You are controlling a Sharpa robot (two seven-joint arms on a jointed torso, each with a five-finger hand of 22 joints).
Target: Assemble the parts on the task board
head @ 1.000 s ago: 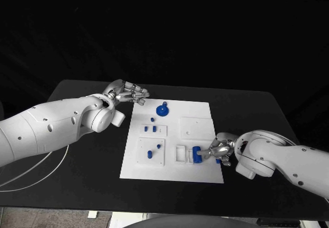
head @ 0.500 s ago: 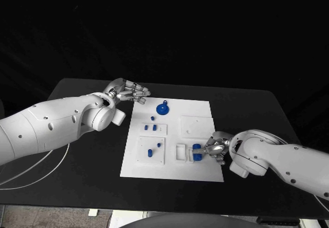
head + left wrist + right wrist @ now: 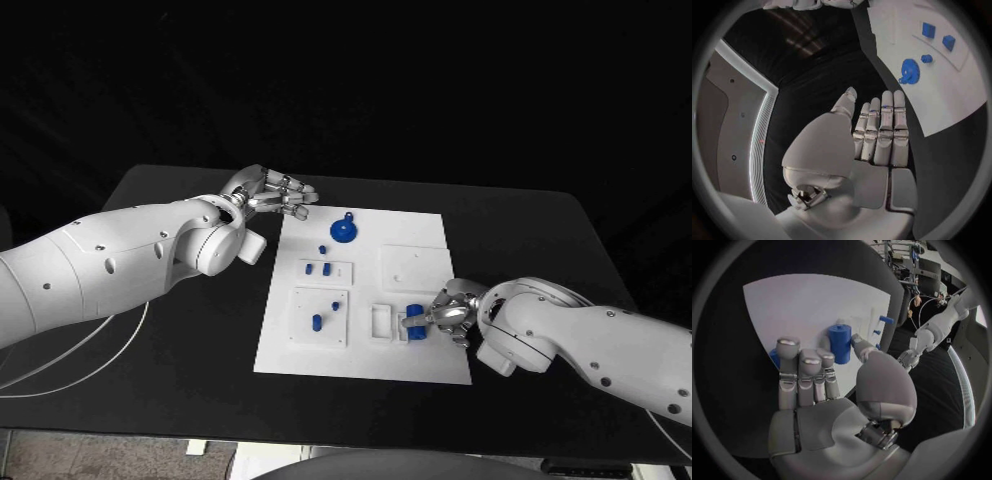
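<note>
The right hand (image 3: 450,318) sits at the near right side of the white task board (image 3: 411,260), and its fingers (image 3: 801,372) and thumb close around a large blue cylinder (image 3: 840,342) that lies on its side there. In the head view the same cylinder (image 3: 414,323) shows just beside the hand, by the little white frames near the board's front edge. To do this step well, the robot should probably keep the cylinder level, line it over its place, and push down slowly, because a tilted cylinder could jam or slip out. The left hand (image 3: 271,193) hovers over the black table (image 3: 519,215) just off the far left corner of the board, its fingers (image 3: 882,132) straight and side by side, and it holds nothing. It should likely stay out of the way. A blue gear (image 3: 343,231) lies on the far part of the board, and more small blue pieces (image 3: 325,268) sit in the middle. Some things are hard to see. The right hand covers part of the cylinder, so it is not clear if the cylinder is already in its place or just above it. The holes on the board are too small to make out.
</note>
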